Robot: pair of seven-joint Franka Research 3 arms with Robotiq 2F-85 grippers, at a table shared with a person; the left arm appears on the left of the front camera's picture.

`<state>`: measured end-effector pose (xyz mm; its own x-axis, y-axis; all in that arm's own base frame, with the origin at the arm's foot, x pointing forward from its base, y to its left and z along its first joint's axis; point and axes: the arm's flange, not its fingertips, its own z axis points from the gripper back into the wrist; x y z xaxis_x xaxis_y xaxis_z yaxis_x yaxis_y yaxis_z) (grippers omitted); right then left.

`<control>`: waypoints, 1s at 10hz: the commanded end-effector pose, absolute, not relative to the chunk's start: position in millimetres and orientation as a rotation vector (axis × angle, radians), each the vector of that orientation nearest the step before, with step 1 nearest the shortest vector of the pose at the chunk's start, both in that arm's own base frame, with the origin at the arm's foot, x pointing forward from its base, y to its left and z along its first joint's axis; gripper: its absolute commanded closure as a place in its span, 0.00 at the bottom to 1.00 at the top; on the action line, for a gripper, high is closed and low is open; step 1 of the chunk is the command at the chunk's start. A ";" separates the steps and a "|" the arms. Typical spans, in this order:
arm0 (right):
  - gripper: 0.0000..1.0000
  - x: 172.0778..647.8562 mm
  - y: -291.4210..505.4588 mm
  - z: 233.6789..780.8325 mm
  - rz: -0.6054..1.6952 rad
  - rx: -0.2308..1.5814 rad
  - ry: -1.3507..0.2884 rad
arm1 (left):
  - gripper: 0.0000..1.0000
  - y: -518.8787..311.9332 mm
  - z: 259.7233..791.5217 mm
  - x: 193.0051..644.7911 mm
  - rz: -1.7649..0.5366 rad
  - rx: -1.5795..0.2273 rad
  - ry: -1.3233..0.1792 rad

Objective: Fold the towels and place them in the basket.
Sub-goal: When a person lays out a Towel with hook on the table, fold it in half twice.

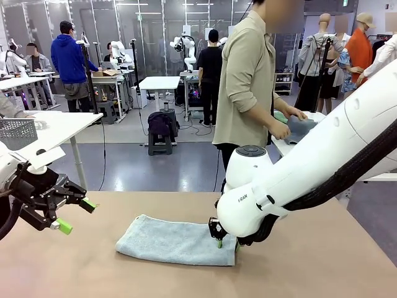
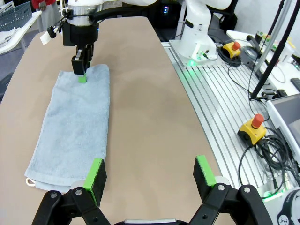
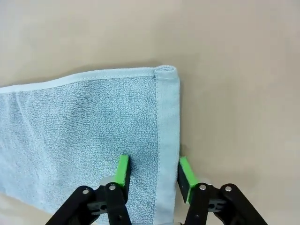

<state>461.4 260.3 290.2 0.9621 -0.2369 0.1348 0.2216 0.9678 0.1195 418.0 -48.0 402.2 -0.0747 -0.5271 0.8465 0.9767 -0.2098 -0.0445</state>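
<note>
Right gripper point(image 3: 153, 165) half-open astride towel point(image 3: 79, 131) (hem)

Partial lettering "FRAN" point(image 1: 243, 199) marks the right arm point(image 1: 310, 155).

A tan, matte tabletop point(image 1: 322, 261) is seen across the front view's lower half. A person in a khaki long-sleeved shirt point(image 1: 245, 74) is seen at one o'clock, and a black backpack point(image 1: 161, 124) on a stool at eleven. In the left wrist view, a yellow box with a red stop button point(image 2: 253, 129) is found at four o'clock, beside a slotted aluminium plate point(image 2: 220, 103).
</note>
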 end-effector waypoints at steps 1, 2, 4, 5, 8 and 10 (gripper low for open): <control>0.62 461.9 264.5 281.1 -0.257 0.089 -0.187 | 0.06 -45.6 402.6 417.0 -1.611 -0.916 -0.683; 0.62 462.1 265.0 281.1 -0.257 0.091 -0.189 | 0.06 -45.6 402.6 417.0 -1.611 -0.916 -0.683; 0.70 461.9 265.0 279.2 -0.254 0.078 -0.184 | 0.06 -45.6 402.6 417.0 -1.611 -0.916 -0.683; 0.77 462.0 264.6 278.7 -0.258 0.078 -0.180 | 0.06 -45.6 402.6 417.0 -1.611 -0.916 -0.683; 1.00 462.1 262.6 279.9 -0.258 0.060 -0.178 | 0.06 -45.6 402.6 417.0 -1.611 -0.916 -0.683; 1.00 466.2 252.5 280.8 -0.247 0.066 -0.193 | 0.06 -45.6 402.6 417.0 -1.611 -0.916 -0.683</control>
